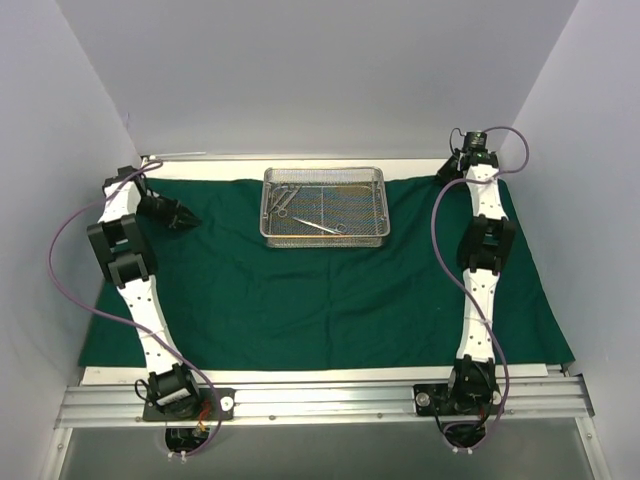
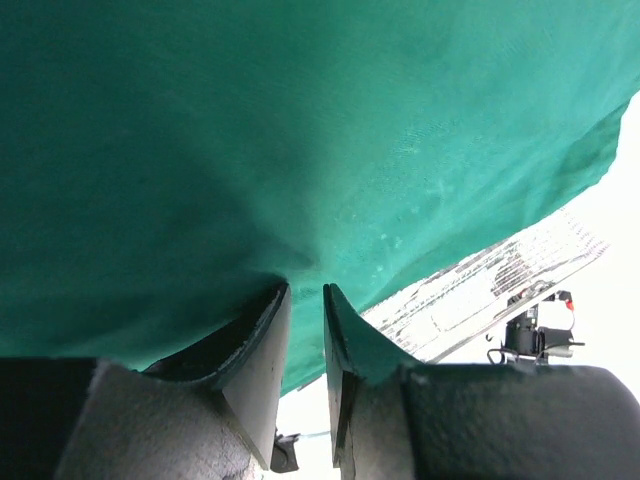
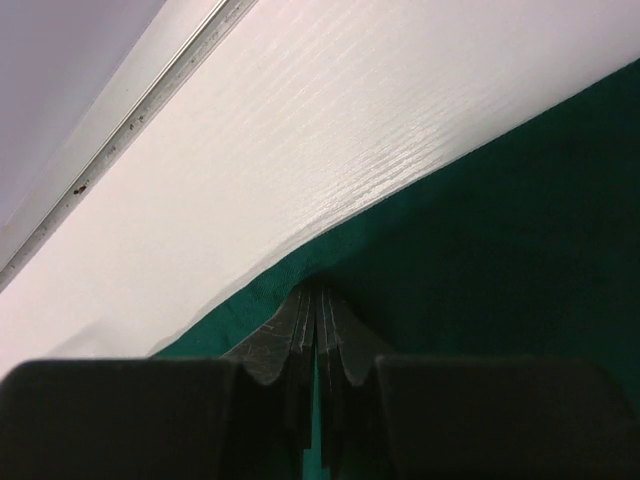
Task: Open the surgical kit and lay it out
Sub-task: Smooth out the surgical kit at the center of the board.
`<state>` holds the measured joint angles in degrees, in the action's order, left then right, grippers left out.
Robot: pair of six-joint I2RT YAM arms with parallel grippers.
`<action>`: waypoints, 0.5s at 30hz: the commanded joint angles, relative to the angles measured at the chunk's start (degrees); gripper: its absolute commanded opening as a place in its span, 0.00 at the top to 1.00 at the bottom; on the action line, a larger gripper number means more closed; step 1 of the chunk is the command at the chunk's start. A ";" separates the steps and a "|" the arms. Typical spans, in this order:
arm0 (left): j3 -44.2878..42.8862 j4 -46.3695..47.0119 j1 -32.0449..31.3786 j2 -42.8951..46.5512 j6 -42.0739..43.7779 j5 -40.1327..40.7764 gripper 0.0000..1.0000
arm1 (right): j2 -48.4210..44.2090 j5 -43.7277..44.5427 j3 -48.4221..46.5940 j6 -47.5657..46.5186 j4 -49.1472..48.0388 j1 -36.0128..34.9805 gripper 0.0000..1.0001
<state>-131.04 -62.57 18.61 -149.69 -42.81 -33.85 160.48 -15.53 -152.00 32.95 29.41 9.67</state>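
The surgical kit lies opened out. Its dark green drape [image 1: 330,300] is spread flat over the table. The silver wire-mesh tray [image 1: 325,241] stands on it at the back centre, with slim steel instruments [image 1: 322,226] inside. My left gripper [image 1: 188,218] is low over the drape's back left part. Its jaws stand a little apart, the tips [image 2: 305,288] against a pucker in the cloth [image 2: 300,120], and nothing fills the gap. My right gripper [image 1: 452,168] is at the drape's back right corner. There the jaws [image 3: 320,292] are shut on the cloth's edge [image 3: 260,290].
White walls enclose the table on three sides. A bare white strip of table [image 3: 300,140] runs behind the drape's back edge. Part of the metal rail shows past the cloth in the left wrist view. The metal rail [image 1: 320,400] carrying both arm bases crosses the front.
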 commanded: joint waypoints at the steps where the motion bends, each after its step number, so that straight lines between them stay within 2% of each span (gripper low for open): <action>1: 11.20 3.49 1.25 5.08 1.58 6.94 0.68 | 6.51 4.54 1.80 -3.33 8.03 0.70 1.00; 4: 17.47 6.05 3.01 7.91 2.37 7.48 0.68 | 6.51 5.42 1.89 -4.91 8.73 0.44 1.00; 6: 17.05 4.40 4.23 8.10 3.34 7.83 0.68 | 6.33 5.25 1.97 -6.05 9.09 0.52 1.00; 12: 9.15 1.67 5.82 6.43 5.80 8.62 0.66 | 2.56 3.67 6.02 -7.81 7.77 0.70 1.00; 15: 1.79 -1.15 5.82 3.62 6.86 9.41 0.65 | 1.76 2.52 5.23 -8.16 8.03 0.44 1.00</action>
<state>-122.76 -62.02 23.59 -143.65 -39.11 -29.67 159.74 -16.75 -150.36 28.56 27.97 9.72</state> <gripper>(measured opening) 0.345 0.030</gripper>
